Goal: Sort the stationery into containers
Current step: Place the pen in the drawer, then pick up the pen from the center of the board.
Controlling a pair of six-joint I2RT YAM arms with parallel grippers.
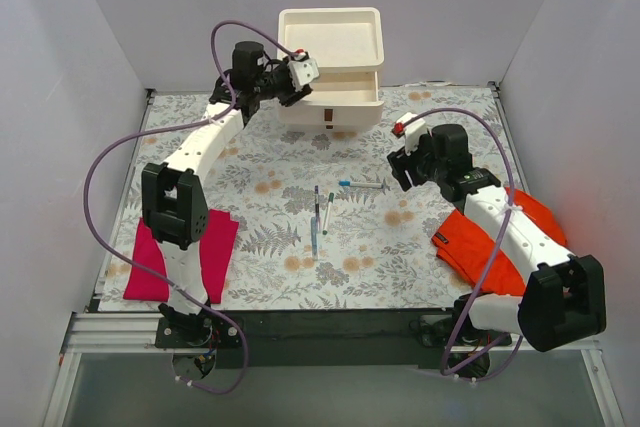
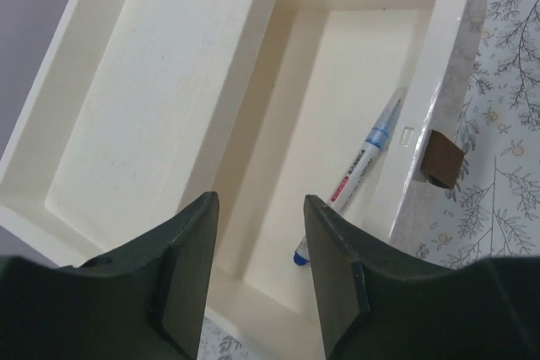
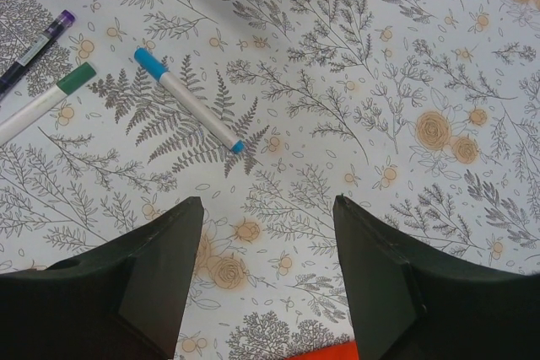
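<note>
The cream stacked drawers stand at the back centre, with a shallow tray on top. The upper drawer is pulled out and its brown handle shows. A white pen with a blue cap lies inside it. My left gripper hangs open and empty over this drawer. On the table lie a blue-capped white marker, a green-capped pen and a dark pen. A blue pen lies nearer. My right gripper is open and empty, just right of the marker.
A magenta cloth lies at the front left under the left arm. An orange cloth lies at the right under the right arm, and its edge shows in the right wrist view. White walls enclose the floral table.
</note>
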